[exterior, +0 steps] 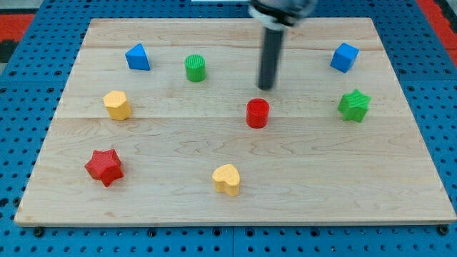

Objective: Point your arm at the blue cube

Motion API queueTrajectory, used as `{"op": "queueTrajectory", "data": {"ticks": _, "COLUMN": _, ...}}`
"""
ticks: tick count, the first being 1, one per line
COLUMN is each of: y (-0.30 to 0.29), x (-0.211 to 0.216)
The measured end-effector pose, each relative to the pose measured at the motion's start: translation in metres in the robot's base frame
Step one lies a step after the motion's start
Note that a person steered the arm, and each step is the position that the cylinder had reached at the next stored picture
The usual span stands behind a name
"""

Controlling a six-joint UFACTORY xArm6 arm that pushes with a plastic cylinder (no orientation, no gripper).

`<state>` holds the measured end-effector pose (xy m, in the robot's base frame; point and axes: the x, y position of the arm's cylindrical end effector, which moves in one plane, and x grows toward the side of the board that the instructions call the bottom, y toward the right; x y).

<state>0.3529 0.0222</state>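
Observation:
The blue cube [344,57] sits near the view's top right corner of the wooden board [178,178]. My tip [266,87] is at the end of the dark rod coming down from the view's top centre. It stands well to the left of the blue cube and slightly lower in the view. It is just above the red cylinder [258,113] and apart from it.
A blue triangular block [137,57] and a green cylinder [195,68] lie at the view's top left. A yellow block [117,105] and a red star [104,166] are on the left. A yellow heart [227,179] is at bottom centre. A green star [353,106] sits below the blue cube.

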Motion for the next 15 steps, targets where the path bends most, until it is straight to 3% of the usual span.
{"op": "queueTrajectory", "data": {"ticks": 2, "y": -0.171, "x": 0.035}}
{"op": "queueTrajectory", "data": {"ticks": 4, "y": -0.258, "x": 0.043}}
{"op": "queueTrajectory", "data": {"ticks": 6, "y": -0.118, "x": 0.108}}
{"op": "queueTrajectory", "data": {"ticks": 7, "y": -0.107, "x": 0.084}}
{"op": "queueTrajectory", "data": {"ticks": 9, "y": -0.082, "x": 0.157}}
{"op": "queueTrajectory", "data": {"ticks": 12, "y": -0.082, "x": 0.156}}
{"op": "queueTrajectory", "data": {"ticks": 14, "y": -0.085, "x": 0.188}}
{"op": "queueTrajectory", "data": {"ticks": 15, "y": -0.080, "x": 0.171}}
